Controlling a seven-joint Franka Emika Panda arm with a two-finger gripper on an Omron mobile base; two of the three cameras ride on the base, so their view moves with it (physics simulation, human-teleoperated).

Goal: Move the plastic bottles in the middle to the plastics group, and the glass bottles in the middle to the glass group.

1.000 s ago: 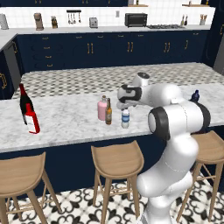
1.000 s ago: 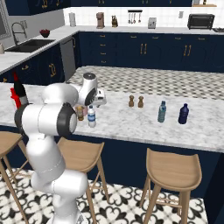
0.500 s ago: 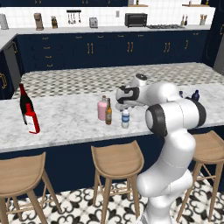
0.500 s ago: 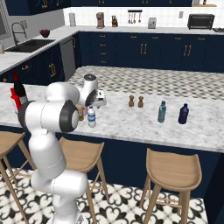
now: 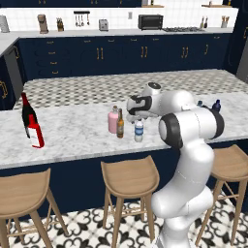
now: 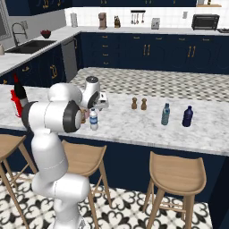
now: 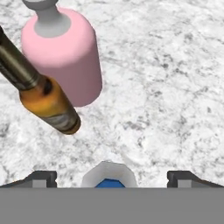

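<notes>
On the marble island (image 5: 72,131) stand a pale pink glass bottle (image 5: 113,121) (image 7: 65,52), a slim brown glass bottle (image 5: 120,125) (image 7: 48,100) and a small clear plastic bottle (image 5: 139,131) (image 6: 93,120) with a blue band. My gripper (image 5: 135,115) (image 6: 96,107) (image 7: 112,180) hovers open just above the plastic bottle. Its blue cap (image 7: 107,173) sits between the fingertips (image 7: 41,178), untouched. The plastics group, a navy bottle (image 6: 188,116) and a teal one (image 6: 166,114), is at the right end. The glass group, a dark wine bottle (image 5: 26,111) and a red bottle (image 5: 35,134), stands at the left end.
Two brown shakers (image 6: 138,103) stand on the island between the middle bottles and the plastics group. Wooden stools (image 5: 128,177) line the near side of the island. The brown bottle is close beside the pink bottle.
The arm's elbow has swung slightly to the left. The hand has stayed over the plastic bottle with its jaws wide.
</notes>
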